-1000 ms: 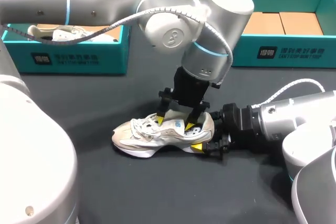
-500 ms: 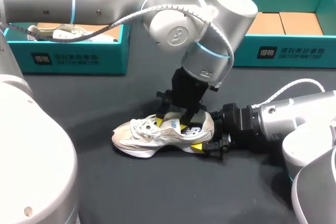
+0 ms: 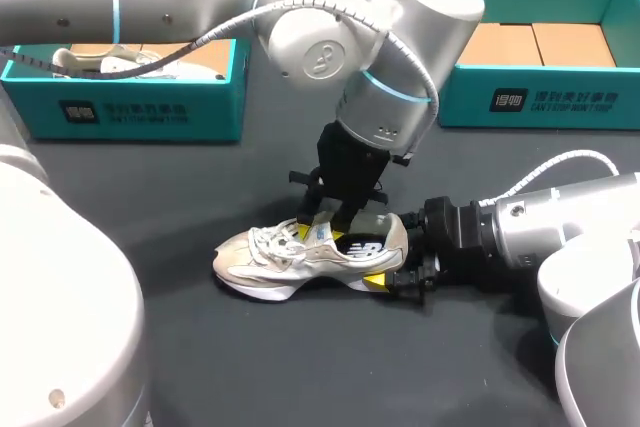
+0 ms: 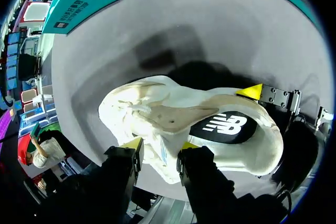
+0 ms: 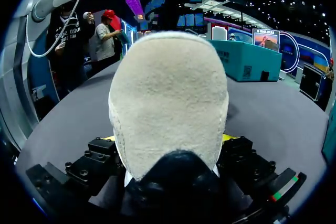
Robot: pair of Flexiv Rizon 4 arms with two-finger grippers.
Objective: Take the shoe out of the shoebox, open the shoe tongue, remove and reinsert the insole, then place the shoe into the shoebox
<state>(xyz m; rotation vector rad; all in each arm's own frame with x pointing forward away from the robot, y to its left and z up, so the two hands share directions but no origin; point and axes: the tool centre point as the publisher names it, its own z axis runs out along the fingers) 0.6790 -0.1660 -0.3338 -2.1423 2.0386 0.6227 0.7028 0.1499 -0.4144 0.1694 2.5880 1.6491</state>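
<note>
shoe (image 3: 300,262): out of the box, upright on the table (image 3: 200,347), toe toward my left. insole (image 4: 226,127) lies dark inside the opening.
right claw (image 3: 395,265): clamped on the heel from both sides, arm low along the table.
left claw (image 4: 160,145): above the midfoot, tips closing w/ a fold of the white upper between them, not pinched yet. can't tell if that's the tongue (image 4: 173,118) edge or the side wall.
risk 1: wrong layer pinched. if it's the side wall, a pull bends the shoe but prob won't open the tongue.
risk 2: thin fabric pinch may slip out once pulled, esp. w/ laces holding the tongue down.
risk 3: upward pull against the heel clamp could lift or twist the shoe, or tip it over if the heel hold is loose.
risk 4: both claws sit near each other at the opening, so little room to reach the insole w/o a bump.
box (image 3: 540,97): teal, at the far right, well apart from the shoe.
</note>
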